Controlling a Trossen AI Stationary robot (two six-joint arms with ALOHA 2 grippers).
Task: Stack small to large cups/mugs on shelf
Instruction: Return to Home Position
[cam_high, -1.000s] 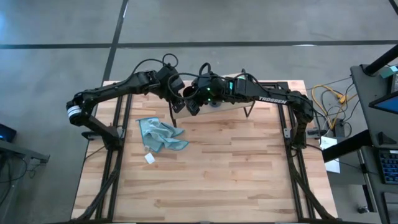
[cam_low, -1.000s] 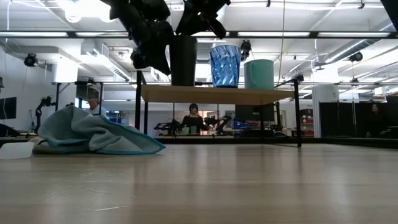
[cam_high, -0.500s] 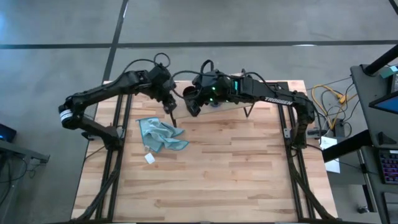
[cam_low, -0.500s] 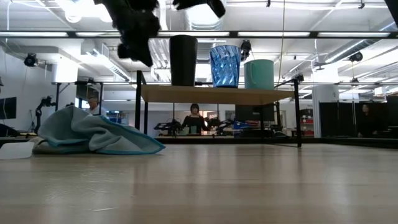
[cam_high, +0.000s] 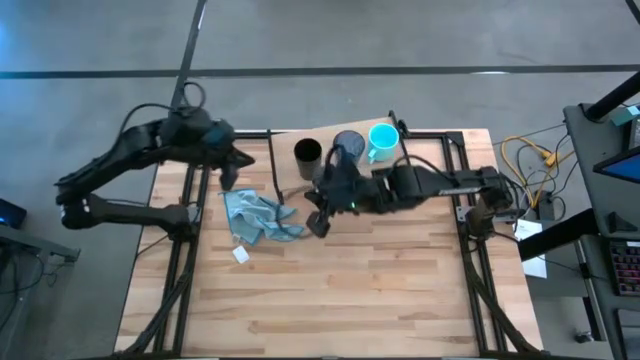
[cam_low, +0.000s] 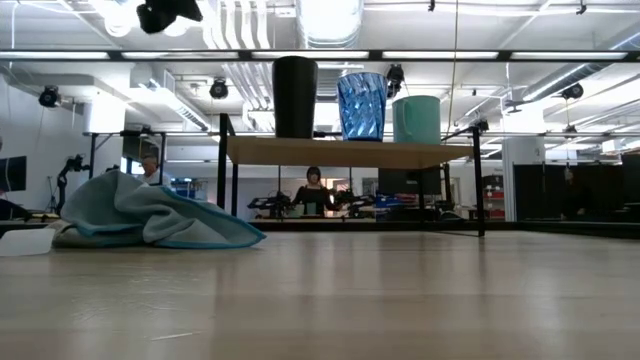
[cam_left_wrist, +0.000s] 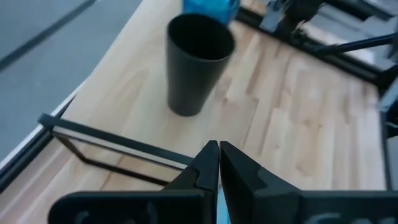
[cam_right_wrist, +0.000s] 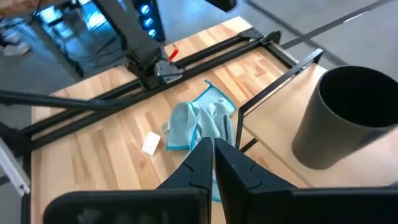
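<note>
Three cups stand upright in a row on the shelf, their bases on its board: a black cup, a blue glass cup and a teal mug. From above they show as the black cup, the glass cup and the mug. My left gripper is shut and empty, left of the shelf; its wrist view looks at the black cup. My right gripper is shut and empty, just near of the shelf, beside the black cup.
A crumpled light blue cloth with a white tag lies on the table, near-left of the shelf and close to my right gripper. The shelf's thin black legs stand between cloth and cups. People and equipment show in the room beyond.
My left gripper has drawn away from the black cup, up and toward the table's left edge. My right gripper has pulled back from over the shelf toward the table's near edge. All three cups have stayed standing on the shelf.
</note>
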